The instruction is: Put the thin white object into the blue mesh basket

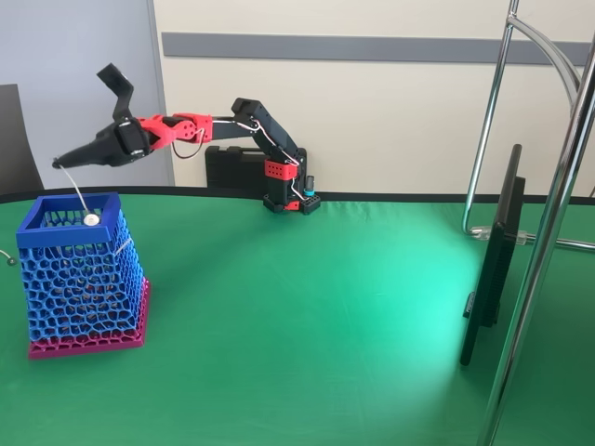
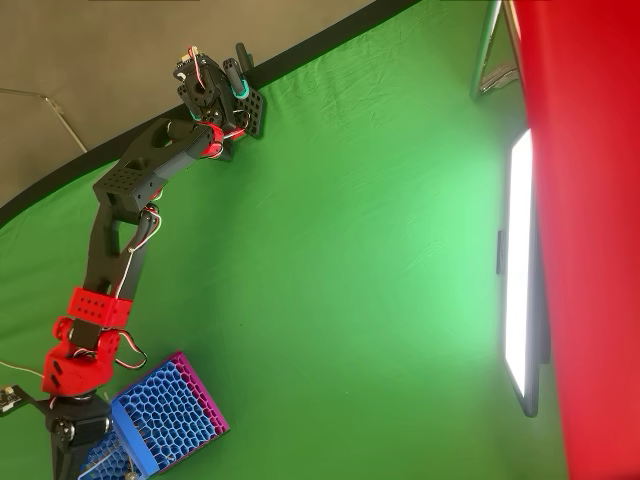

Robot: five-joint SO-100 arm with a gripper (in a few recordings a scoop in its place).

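Gripper (image 1: 61, 163) above blue mesh basket (image 1: 82, 279) at table's left edge | we see jaws pinching thin white object (image 1: 79, 197), dangling into basket's mouth

No text, label, brand, number or sign could be read in either view. The arm's red and black parts, the blue mesh basket (image 1: 82, 279) and the green surface (image 1: 307, 325) bore no legible marking. The black case (image 1: 237, 169) against the far wall showed no lettering that could be made out. The screen (image 2: 520, 270) at the right appeared in the overhead view as a plain bright panel and edge-on in the fixed view, with nothing readable on it.
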